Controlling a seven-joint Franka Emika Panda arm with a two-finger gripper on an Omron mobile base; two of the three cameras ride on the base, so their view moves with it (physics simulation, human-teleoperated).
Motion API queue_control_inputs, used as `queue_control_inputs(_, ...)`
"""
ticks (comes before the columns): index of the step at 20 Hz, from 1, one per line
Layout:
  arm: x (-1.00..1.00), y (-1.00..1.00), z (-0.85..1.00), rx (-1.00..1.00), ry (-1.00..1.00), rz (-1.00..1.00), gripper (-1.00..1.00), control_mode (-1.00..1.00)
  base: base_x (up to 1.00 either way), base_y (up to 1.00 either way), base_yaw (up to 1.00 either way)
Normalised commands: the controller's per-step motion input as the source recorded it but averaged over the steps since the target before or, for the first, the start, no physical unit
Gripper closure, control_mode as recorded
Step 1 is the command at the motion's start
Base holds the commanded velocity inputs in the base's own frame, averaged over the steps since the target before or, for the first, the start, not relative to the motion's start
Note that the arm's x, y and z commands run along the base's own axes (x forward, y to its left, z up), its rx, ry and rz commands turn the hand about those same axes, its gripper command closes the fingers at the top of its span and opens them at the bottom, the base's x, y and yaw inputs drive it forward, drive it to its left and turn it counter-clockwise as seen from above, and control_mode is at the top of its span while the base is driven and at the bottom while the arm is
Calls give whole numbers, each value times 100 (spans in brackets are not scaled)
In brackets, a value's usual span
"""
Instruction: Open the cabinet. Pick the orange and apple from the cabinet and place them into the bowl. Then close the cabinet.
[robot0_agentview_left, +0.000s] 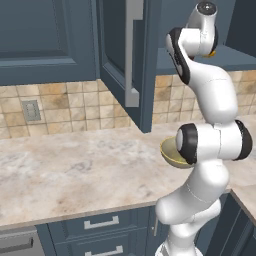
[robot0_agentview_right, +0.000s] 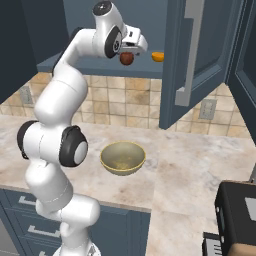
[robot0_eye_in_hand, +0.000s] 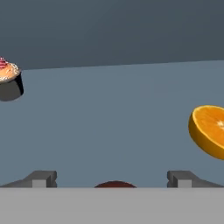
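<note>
Apple (robot0_agentview_right: 127, 58) sits just under the wide-apart gripper (robot0_agentview_right: 134, 46) inside the open cabinet (robot0_agentview_right: 200, 55). Orange (robot0_eye_in_hand: 209, 130), cut face toward the hand, lies right; a cupcake (robot0_eye_in_hand: 8, 81) left. Bowl (robot0_agentview_right: 123, 158) sits far below.

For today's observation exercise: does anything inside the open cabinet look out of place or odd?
One thing: a frosted cupcake sits on the cabinet shelf with the fruit. The orange is a cut half resting tilted. The apple lies between the open end effector's fingertips. Nothing spilled or damaged.
</note>
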Motion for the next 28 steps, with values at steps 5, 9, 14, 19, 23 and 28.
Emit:
queue_control_inputs(5, 0, -32, -13, 0, -5, 0, -100, -100, 0, 0, 0)
queue_control_inputs(9, -1, -14, -28, 1, -1, 0, -100, -100, 0, 0, 0)
queue_control_inputs(14, -7, 0, -19, 2, 0, 0, -100, -100, 0, 0, 0)
queue_control_inputs(19, -1, 0, 0, 0, 0, 0, -100, -100, 0, 0, 0)
queue_control_inputs(23, -29, 0, 0, 0, -2, 0, -100, -100, 0, 0, 0)
queue_control_inputs(28, -6, 5, -1, 1, 0, 0, -100, -100, 0, 0, 0)
